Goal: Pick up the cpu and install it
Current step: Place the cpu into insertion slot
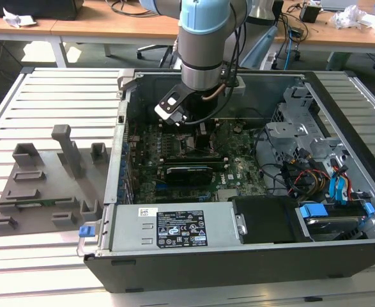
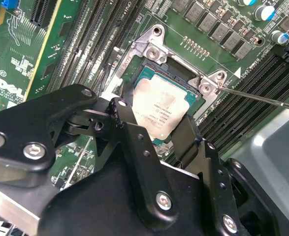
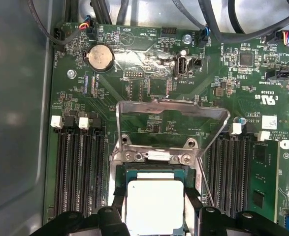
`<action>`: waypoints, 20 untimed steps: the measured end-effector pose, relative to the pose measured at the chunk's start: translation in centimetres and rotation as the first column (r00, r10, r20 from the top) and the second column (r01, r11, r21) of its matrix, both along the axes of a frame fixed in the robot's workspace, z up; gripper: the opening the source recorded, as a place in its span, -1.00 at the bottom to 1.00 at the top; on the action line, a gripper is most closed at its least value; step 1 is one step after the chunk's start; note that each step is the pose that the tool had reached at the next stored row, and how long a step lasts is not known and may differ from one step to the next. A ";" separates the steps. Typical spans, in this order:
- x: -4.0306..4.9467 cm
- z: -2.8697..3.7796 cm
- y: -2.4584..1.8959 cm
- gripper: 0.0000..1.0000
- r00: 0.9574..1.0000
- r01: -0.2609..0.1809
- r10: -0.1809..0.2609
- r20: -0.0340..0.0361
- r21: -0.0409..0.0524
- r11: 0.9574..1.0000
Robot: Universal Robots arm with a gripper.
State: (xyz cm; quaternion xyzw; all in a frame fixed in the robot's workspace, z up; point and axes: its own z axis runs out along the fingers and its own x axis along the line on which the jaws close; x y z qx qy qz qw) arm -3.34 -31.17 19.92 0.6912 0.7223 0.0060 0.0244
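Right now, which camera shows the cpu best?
The second wrist view: the cpu sits mid-picture, its silver top and green rim clear at the socket. The first wrist view has it at the picture's edge. In the exterior view the arm stands over that spot.

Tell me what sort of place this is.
Probably a robotics lab or workshop: a robot arm reaches into an open computer case on a slatted metal table, with cable-strewn wooden desks behind.
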 end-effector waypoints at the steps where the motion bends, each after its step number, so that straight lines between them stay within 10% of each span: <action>1: -0.01 -0.03 0.01 0.09 1.000 0.000 0.000 0.000 0.000 1.000; 20: -0.03 0.28 0.03 0.24 1.000 0.000 0.000 0.000 -0.001 1.000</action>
